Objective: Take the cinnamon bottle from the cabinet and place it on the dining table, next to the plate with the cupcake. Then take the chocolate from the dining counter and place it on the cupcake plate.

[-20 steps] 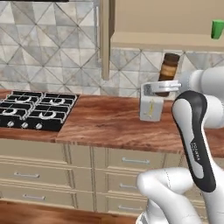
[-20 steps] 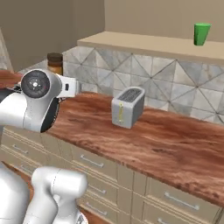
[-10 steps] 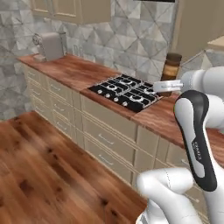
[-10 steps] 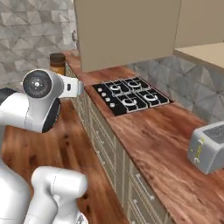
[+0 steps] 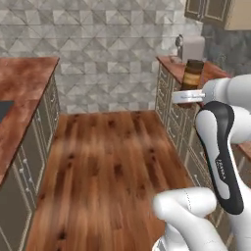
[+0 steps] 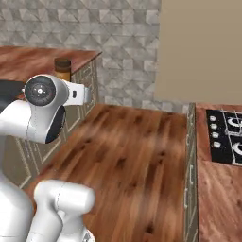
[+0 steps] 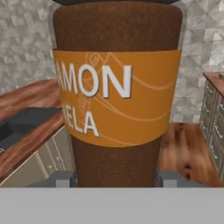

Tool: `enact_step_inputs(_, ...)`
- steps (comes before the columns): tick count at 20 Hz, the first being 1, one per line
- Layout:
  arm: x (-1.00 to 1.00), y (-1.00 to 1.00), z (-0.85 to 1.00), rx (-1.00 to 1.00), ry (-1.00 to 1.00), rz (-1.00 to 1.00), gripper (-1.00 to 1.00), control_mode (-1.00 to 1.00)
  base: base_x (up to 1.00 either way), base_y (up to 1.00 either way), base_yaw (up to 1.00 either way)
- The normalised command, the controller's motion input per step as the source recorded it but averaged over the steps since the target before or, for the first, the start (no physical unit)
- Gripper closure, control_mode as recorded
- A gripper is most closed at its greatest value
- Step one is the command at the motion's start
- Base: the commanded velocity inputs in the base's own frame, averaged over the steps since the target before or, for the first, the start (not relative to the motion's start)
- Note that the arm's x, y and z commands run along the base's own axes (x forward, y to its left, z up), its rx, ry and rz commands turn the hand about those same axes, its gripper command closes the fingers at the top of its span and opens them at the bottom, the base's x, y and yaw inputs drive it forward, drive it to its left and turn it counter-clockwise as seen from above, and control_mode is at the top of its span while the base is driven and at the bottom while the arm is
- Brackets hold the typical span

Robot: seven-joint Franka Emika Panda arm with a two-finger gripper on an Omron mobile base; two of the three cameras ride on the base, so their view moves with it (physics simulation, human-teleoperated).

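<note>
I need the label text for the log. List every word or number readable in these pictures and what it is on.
"AMON" on the orange band of the cinnamon bottle, cut off at the left by the bottle's curve.
"ELA" on the line below, also cut off.
White lettering on the arm's dark link: too small to read.

Stove, wooden floor (image 5: pixel 112 162)

White arm raised, elbow bent; gripper (image 5: pixel 190 96) clamped around cinnamon bottle (image 5: pixel 191 74)
</note>
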Motion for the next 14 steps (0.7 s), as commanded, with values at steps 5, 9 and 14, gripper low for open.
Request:
enact_step_inputs(5,0.00,0.00,0.00,0.00,0.00,0.00,1.00,1.00,-0.01,0.00,1.00)
enact_step_inputs(9,0.00,0.00,0.00,0.00,0.00,0.00,1.00,1.00,0.00,0.00,1.00)
enact_step_inputs(14,0.00,0.00,0.00,0.00,0.00,0.00,1.00,1.00,0.00,0.00,1.00)
